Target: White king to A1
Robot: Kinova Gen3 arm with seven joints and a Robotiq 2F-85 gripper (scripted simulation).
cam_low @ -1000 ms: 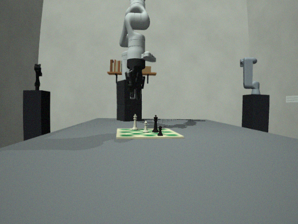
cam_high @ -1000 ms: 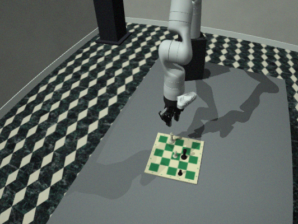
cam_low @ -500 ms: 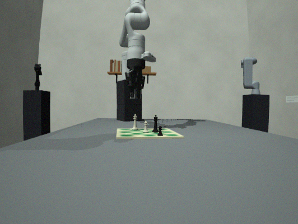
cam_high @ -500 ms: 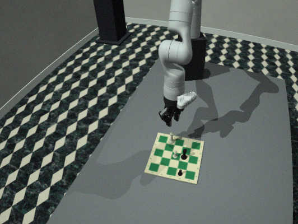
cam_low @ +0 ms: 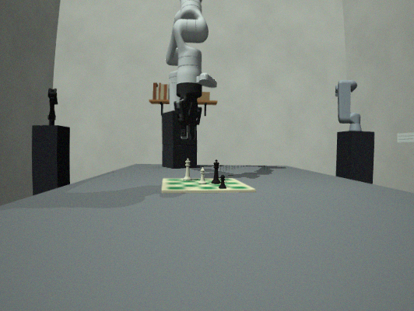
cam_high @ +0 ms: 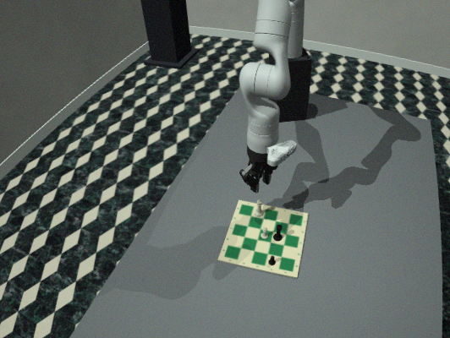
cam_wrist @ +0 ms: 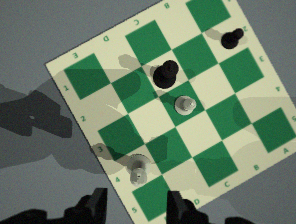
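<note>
The white king (cam_high: 259, 208) (cam_low: 187, 169) (cam_wrist: 137, 170) stands upright on the green and cream chessboard (cam_high: 292, 275) (cam_low: 171, 190) (cam_wrist: 60, 67), on E4 by the edge labels in the wrist view. My gripper (cam_high: 259, 184) (cam_low: 187, 134) (cam_wrist: 136, 204) hangs above the board edge nearest the arm, a little above and beside the king. Its fingers are partly apart with nothing between them. The green A1 square (cam_wrist: 207, 12) is bare at the top of the wrist view.
A small white piece (cam_high: 265, 232) (cam_low: 202, 176) (cam_wrist: 184, 105) and a tall black piece (cam_high: 277, 232) (cam_low: 215, 172) (cam_wrist: 165, 73) stand mid-board. A black pawn (cam_high: 271, 260) (cam_low: 222, 182) (cam_wrist: 231, 38) stands next to A1. The board lies on a grey table (cam_high: 359, 253).
</note>
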